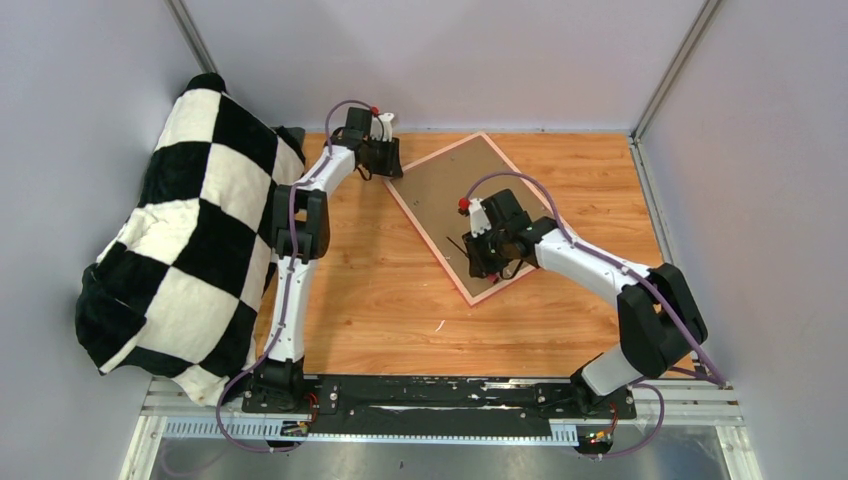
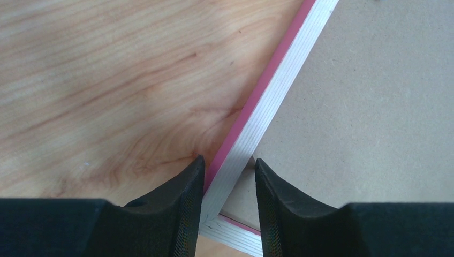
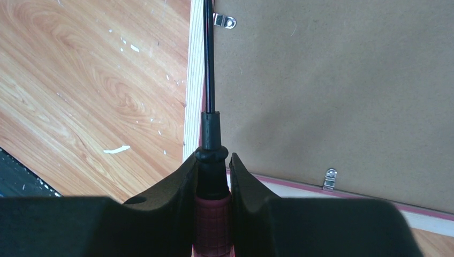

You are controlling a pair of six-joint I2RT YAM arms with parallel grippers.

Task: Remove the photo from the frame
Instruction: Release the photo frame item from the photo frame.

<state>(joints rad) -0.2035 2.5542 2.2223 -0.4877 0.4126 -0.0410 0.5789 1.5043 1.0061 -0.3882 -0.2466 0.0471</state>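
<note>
The frame point(image 1: 429, 244) lies face down and turned at an angle on the wooden table, its pink border around the brown backing board point(image 1: 440, 185). The photo is hidden under the board. My left gripper point(image 1: 389, 168) is at the frame's far left corner, fingers partly open across the pale rail point(image 2: 278, 80) there, as the left wrist view point(image 2: 229, 160) shows. My right gripper point(image 1: 479, 262) is over the frame's near end, shut on a red-handled screwdriver point(image 3: 213, 225). Its black shaft point(image 3: 209, 64) runs along the rail point(image 3: 194, 80) beside the board point(image 3: 332, 80), towards a metal clip point(image 3: 224, 21).
A black-and-white checkered blanket point(image 1: 190, 230) is heaped at the table's left edge. A second metal clip point(image 3: 330, 178) sits on the frame's other rail. White flecks point(image 3: 116, 150) lie on the wood. Grey walls enclose the table on three sides.
</note>
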